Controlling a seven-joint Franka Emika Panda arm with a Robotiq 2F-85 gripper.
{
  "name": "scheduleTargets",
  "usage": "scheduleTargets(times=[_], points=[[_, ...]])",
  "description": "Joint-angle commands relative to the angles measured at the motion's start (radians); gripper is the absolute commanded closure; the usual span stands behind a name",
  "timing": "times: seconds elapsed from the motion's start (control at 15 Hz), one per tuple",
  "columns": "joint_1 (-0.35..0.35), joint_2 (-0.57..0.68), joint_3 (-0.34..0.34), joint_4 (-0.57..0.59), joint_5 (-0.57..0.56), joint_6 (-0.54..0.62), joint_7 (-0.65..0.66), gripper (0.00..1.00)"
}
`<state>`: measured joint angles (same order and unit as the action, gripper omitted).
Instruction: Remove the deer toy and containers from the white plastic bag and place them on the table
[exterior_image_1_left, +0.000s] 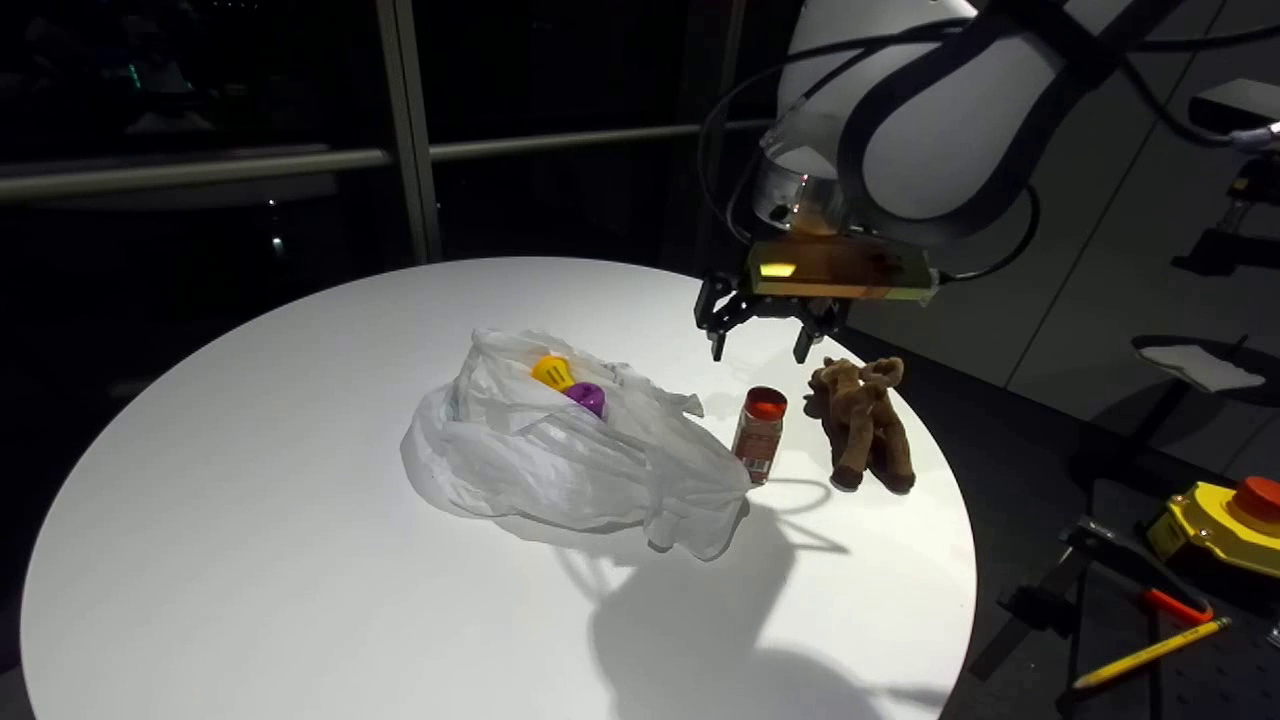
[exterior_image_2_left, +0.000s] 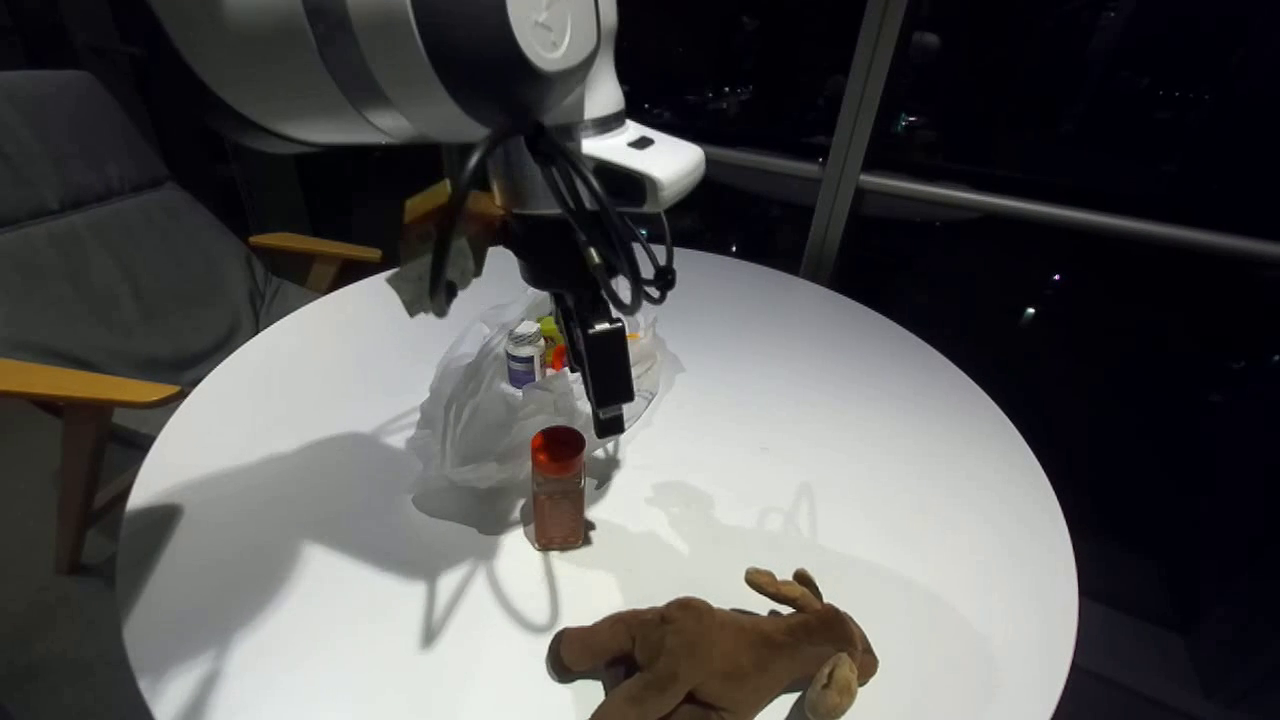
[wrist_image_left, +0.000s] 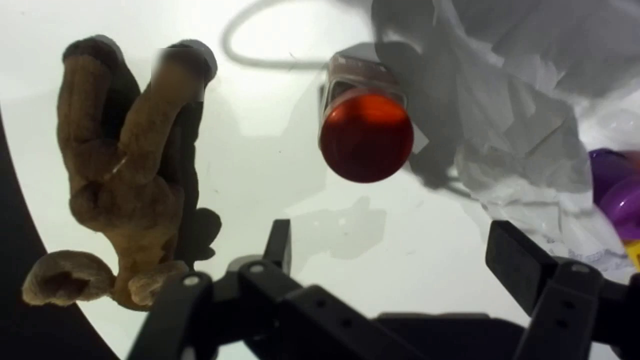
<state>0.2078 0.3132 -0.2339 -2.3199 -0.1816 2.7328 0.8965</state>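
While your gripper (exterior_image_1_left: 760, 348) hangs over the table (exterior_image_1_left: 250, 560), jaws well apart with nothing between them, the red-capped jar (exterior_image_2_left: 558, 505) stands upright near and below it, not touching. Past that, the deer toy (exterior_image_2_left: 715, 645) is out on the table by the edge, so two removals look done. You're apparently between pickups, and what's left sits inside the white plastic bag (exterior_image_1_left: 560, 480). Your next move likely calls for clearing that jar, lining up on the purple container (exterior_image_1_left: 586, 399) or the yellow-orange one (exterior_image_1_left: 552, 372) just beside it, and coming down without pinching thin plastic.

Now, your blind spots! In the wrist view your own gripper covers part of the deer toy's head and one leg is blurred; the bottom edge crops its body in an exterior view, but you can tell it's lying down. The purple container is clipped at the wrist view's right edge. Farther into the bag, a white bottle (exterior_image_2_left: 525, 358) and a yellow-green container (exterior_image_2_left: 550, 333) peek out, but crumpled plastic and your gripper hide the rest; no count possible. Beyond, an armchair (exterior_image_2_left: 110, 250) sinks into the dark.
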Motion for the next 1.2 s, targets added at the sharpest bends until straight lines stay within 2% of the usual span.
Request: scheduleTargets(times=[0.0,0.2,0.33,0.47,0.53,0.6,0.8,1.13], points=[[-0.075,-0.141,0.149,0.034,0.140,-0.245,-0.233,0.00],[-0.096,-0.168,0.218,0.156,0.265,-0.483,-0.401,0.00],[-0.098,-0.173,0.242,0.246,0.299,-0.636,-0.488,0.00],[-0.097,-0.170,0.261,0.303,0.317,-0.728,-0.574,0.00],[-0.097,-0.170,0.270,0.314,0.325,-0.749,-0.620,0.00],[-0.093,-0.180,0.259,0.266,0.290,-0.691,-0.529,0.00],[-0.092,-0.178,0.271,0.289,0.301,-0.724,-0.581,0.00],[-0.095,-0.173,0.271,0.289,0.301,-0.725,-0.597,0.00]])
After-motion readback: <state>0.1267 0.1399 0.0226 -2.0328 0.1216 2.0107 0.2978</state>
